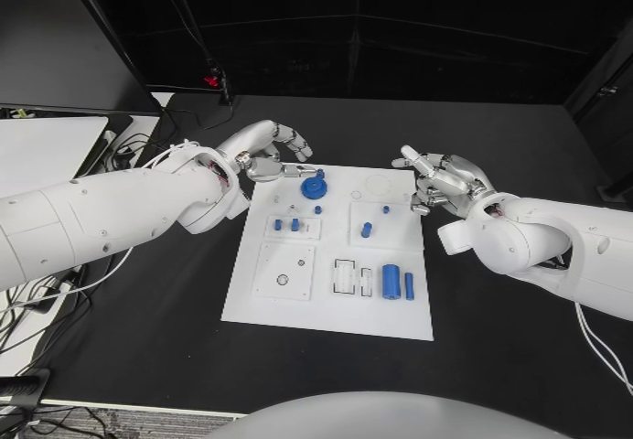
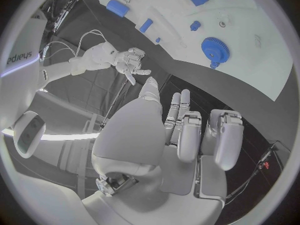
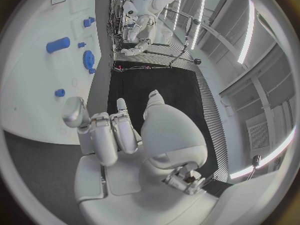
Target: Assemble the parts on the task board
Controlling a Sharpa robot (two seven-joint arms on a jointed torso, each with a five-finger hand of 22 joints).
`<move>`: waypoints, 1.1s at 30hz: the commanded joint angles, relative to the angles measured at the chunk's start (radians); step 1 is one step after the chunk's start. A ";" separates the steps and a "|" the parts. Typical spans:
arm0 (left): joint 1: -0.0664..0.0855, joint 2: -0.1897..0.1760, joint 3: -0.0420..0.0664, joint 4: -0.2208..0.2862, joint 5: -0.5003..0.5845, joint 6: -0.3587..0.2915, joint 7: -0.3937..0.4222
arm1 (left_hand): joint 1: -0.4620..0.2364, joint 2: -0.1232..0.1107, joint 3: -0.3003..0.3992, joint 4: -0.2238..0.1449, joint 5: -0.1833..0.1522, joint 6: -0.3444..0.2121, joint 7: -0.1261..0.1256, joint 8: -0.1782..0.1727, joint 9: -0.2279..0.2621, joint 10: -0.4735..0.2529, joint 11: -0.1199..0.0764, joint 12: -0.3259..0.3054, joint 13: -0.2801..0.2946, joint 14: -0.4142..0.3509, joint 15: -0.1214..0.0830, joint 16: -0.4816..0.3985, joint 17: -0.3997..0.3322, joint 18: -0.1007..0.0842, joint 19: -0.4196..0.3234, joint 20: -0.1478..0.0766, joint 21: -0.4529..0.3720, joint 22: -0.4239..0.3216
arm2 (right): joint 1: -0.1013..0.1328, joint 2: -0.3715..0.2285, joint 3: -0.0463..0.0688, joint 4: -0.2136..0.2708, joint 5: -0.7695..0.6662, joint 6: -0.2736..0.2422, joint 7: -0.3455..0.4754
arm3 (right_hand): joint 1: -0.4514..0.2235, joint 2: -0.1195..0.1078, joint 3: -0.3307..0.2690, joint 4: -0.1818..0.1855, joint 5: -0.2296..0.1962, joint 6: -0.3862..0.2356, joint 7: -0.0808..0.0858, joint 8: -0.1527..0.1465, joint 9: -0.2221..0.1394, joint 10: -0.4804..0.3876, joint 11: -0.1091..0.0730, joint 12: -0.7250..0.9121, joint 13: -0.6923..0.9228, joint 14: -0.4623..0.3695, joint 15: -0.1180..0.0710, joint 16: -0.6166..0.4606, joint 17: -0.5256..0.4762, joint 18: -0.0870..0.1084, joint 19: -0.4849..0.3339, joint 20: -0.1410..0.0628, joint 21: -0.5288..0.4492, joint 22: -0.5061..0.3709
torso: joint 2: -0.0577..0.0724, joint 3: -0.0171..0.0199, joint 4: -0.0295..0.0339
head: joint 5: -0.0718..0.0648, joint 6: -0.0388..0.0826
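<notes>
Both hands hover at the far end of the task board (image 1: 330,306), one on each side, and neither holds anything. Left hand (image 1: 271,149) hangs over the board's far left corner with its fingers loosely curled but apart, just beside the blue gear (image 1: 314,187). Right hand (image 1: 442,180) sits off the far right edge, fingers spread and bare.

On the black desk (image 1: 158,347) the white board carries the parts: the gear near the far end, a few small blue pegs (image 1: 286,224) in the middle blocks, and a larger blue cylinder (image 1: 391,281) with a thinner blue pin (image 1: 409,285) toward the near right.

Likely trouble from here: the left fingers are close enough to the gear that a careless descent could nudge it off its seat. The small pegs could also tip or roll if pinched off-centre.
</notes>
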 commanded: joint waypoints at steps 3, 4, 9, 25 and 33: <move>-0.018 0.028 0.001 -0.029 -0.358 -0.021 0.051 | 0.042 -0.026 0.071 0.000 -0.088 0.054 -0.008 -0.062 -0.058 0.049 -0.004 -0.034 -0.096 0.105 -0.003 0.001 0.264 -0.007 0.103 0.001 0.003 0.263 | 0.001 0.000 0.001 0.001 -0.007 0.007 0.031 | -0.006 0.004 -0.005 0.001 0.001 -0.007 0.095 0.007 -0.002 -0.026 0.002 -0.009 0.128 0.036 0.007 0.006 0.193 0.002 -0.004 -0.002 0.007 0.113 | 0.001 0.0002 0.0004 | -0.006 0.004; -0.022 0.035 0.001 -0.035 -0.399 -0.016 0.048 | 0.046 -0.031 0.088 0.000 -0.100 0.064 -0.010 -0.074 -0.069 0.060 -0.007 -0.041 -0.114 0.105 -0.005 0.001 0.264 -0.007 0.103 0.000 0.003 0.263 | 0.001 0.001 0.001 0.001 -0.007 0.007 0.031 | -0.006 0.004 -0.005 0.001 0.001 -0.007 0.095 0.007 -0.002 -0.032 0.002 -0.010 0.123 0.036 0.007 0.006 0.193 0.002 -0.004 -0.002 0.007 0.113 | 0.001 0.0002 0.0005 | -0.006 0.004; -0.039 0.064 0.001 -0.064 -0.531 0.011 0.031 | 0.073 -0.040 0.135 -0.002 -0.148 0.092 -0.019 -0.110 -0.102 0.086 -0.014 -0.065 -0.172 0.105 -0.011 0.001 0.264 -0.007 0.103 -0.006 0.003 0.263 | 0.001 0.001 0.001 0.001 -0.008 0.007 0.032 | -0.006 0.005 -0.005 0.001 0.001 -0.007 0.095 0.007 -0.002 -0.036 0.002 -0.011 0.120 0.036 0.007 0.006 0.193 0.002 -0.004 -0.002 0.007 0.113 | 0.001 -0.0002 -0.0006 | -0.007 0.006; -0.057 0.128 0.001 -0.129 -0.641 0.056 -0.021 | 0.148 -0.030 0.202 -0.002 -0.170 0.154 -0.031 -0.145 -0.143 0.122 -0.021 -0.107 -0.253 0.105 -0.016 0.001 0.264 -0.007 0.103 -0.014 0.003 0.263 | 0.001 0.001 0.001 0.002 -0.008 0.008 0.028 | -0.006 0.005 -0.005 0.001 0.001 -0.008 0.095 0.007 -0.002 -0.034 0.002 -0.011 0.120 0.037 0.007 0.006 0.193 0.002 -0.005 -0.002 0.007 0.113 | 0.000 -0.0002 0.0009 | -0.008 0.005; -0.058 0.145 0.001 -0.147 -0.654 0.093 -0.056 | 0.198 -0.025 0.245 -0.003 -0.169 0.181 -0.034 -0.162 -0.161 0.139 -0.025 -0.130 -0.291 0.105 -0.019 0.001 0.264 -0.007 0.103 -0.017 0.003 0.263 | 0.001 0.003 0.001 0.001 -0.008 0.008 0.026 | -0.005 0.006 -0.005 0.001 0.001 -0.008 0.095 0.007 -0.002 -0.034 0.002 -0.011 0.121 0.036 0.007 0.006 0.193 0.003 -0.005 -0.002 0.007 0.113 | 0.000 0.0004 0.0011 | -0.008 0.004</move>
